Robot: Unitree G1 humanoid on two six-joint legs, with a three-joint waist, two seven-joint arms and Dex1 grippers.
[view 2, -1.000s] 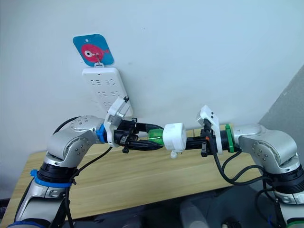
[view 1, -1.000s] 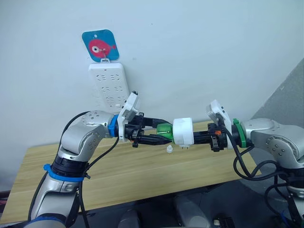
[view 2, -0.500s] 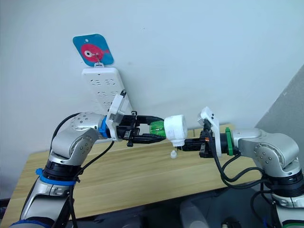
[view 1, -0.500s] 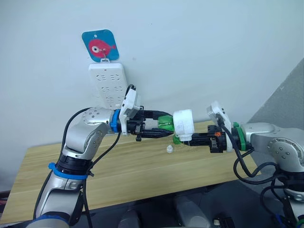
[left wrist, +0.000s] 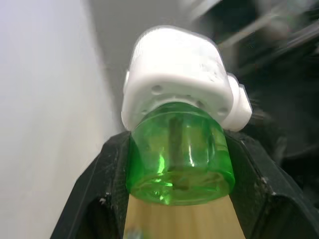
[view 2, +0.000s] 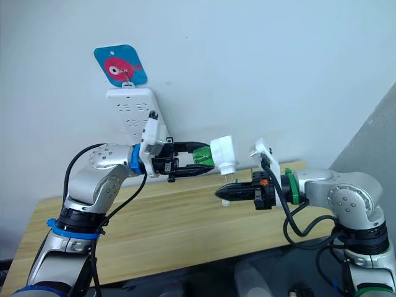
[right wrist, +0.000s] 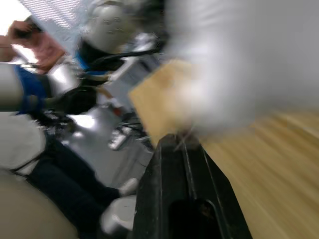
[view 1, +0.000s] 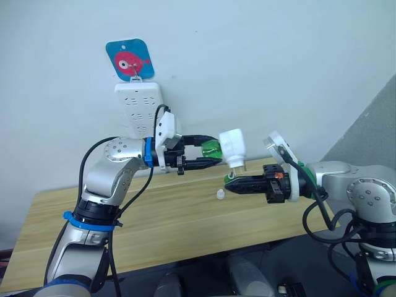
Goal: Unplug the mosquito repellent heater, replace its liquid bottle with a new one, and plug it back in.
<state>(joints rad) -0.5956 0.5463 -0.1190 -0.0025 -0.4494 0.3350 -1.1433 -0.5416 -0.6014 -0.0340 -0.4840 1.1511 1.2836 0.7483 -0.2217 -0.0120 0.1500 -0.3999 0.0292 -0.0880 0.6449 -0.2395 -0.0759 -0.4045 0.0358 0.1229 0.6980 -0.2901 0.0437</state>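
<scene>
My left gripper (view 1: 207, 154) holds the green bottle (view 1: 212, 149) with the white heater (view 1: 232, 147) on its end, up over the table (view 1: 154, 229). My right gripper (view 1: 230, 184), pinched together with nothing in it, sits just under the heater.

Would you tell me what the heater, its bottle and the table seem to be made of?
The mosquito repellent heater: opaque white plastic, probably, with smooth rounded moulding. The liquid bottle: clear green plastic, likely; a wick shows through it. The table: light wood or wood-look laminate, going by its grain lines.
</scene>
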